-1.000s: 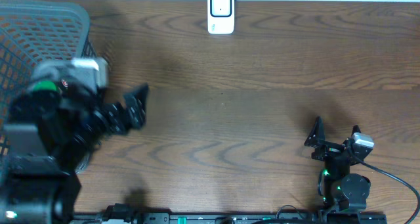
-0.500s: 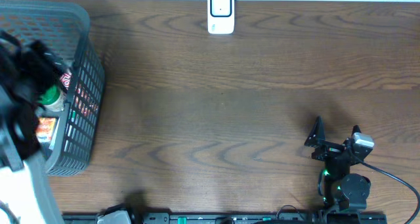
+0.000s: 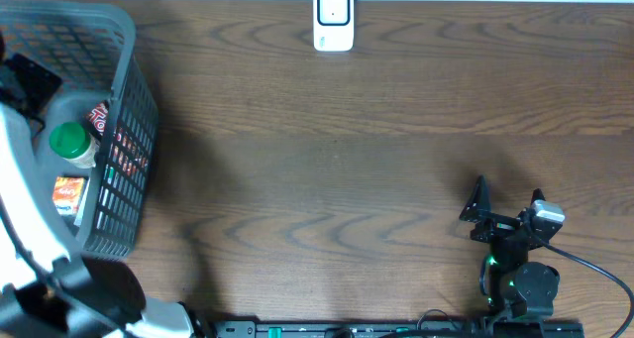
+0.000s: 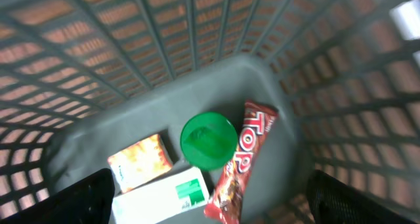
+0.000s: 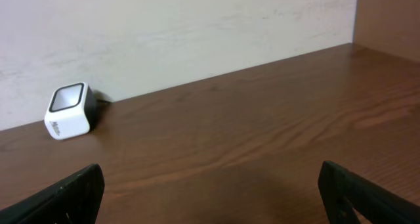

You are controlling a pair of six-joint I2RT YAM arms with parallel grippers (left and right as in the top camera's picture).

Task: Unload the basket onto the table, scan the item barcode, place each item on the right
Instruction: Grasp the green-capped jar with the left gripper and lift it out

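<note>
Basket (image 3: 121, 100): grey plastic mesh, standing at the far left corner of the bench (image 3: 347, 179); you see its floor from the left wrist view.
Basket contents: four items, all lying on the floor of the basket.
Item 1: green-lidded bottle (image 4: 209, 140), upright, lid towards the camera, in the middle.
Item 2: red snack bar (image 4: 244, 159), touching the bottle, on the side next to the basket wall.
Item 3: orange packet (image 4: 139, 161), just beside the bottle on the other side.
Item 4: white box (image 4: 164, 196) with a green mark, lying against the orange packet and the snack bar.
Scanner (image 3: 334, 19): white, at the middle of the bench's far edge, well apart from the basket.
Left hand (image 4: 220, 194): above the basket interior, fingers spread wide, holding and touching nothing.
Right hand (image 3: 507, 201): near the bench's near right corner, fingers spread fully, holding nothing, facing the scanner.
Change since one second ago: your left arm was over the bench just beside the basket; it has swung over the basket. The right hand and scanner have not moved.
</note>
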